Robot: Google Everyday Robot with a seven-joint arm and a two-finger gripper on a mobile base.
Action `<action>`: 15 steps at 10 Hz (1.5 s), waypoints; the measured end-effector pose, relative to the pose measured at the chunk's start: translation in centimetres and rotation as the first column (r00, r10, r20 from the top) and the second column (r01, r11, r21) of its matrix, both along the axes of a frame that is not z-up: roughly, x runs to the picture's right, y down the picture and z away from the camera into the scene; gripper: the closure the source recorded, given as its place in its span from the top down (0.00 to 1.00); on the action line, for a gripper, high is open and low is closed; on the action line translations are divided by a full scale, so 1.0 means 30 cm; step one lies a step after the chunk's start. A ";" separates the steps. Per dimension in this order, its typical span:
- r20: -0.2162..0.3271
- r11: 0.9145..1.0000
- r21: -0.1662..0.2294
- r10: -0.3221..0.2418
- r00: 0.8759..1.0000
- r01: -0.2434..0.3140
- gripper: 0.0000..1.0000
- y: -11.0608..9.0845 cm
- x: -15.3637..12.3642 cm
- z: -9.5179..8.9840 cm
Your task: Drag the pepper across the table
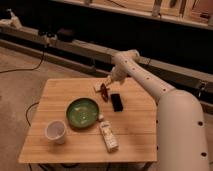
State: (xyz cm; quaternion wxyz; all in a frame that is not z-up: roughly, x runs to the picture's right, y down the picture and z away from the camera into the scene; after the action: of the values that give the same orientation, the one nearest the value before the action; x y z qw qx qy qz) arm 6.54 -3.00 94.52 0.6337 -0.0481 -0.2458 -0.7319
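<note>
The pepper (pixel 104 91) is a small dark-red chili lying on the light-wood table (pixel 55 100) near its far edge, just left of the flat black phone (pixel 117 102). My gripper (pixel 106 82) hangs at the end of the white arm, right above the pepper's far end and still clear of it. The arm reaches in from the right over the table's back right corner.
A green bowl (pixel 83 112) sits mid-table. A white cup (pixel 55 131) stands front left. A white tube-like bottle (pixel 108 136) lies in front of the bowl. A small white object (pixel 98 87) lies by the pepper. A dark bench runs behind the table.
</note>
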 end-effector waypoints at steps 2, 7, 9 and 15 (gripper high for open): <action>0.048 1.000 0.027 0.009 0.999 -0.010 0.65 -0.008 -0.066 0.029; 0.088 0.996 0.063 -0.062 0.994 0.056 0.65 0.048 -0.156 0.058; 0.064 0.996 0.056 -0.075 0.995 0.072 0.63 0.076 -0.145 0.080; 0.051 0.995 0.042 -0.091 0.995 0.089 0.36 0.125 -0.166 0.133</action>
State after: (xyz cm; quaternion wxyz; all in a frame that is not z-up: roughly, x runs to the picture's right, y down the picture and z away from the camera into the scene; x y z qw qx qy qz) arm 1.55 0.74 98.51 0.5943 -0.0272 -0.2452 -0.7655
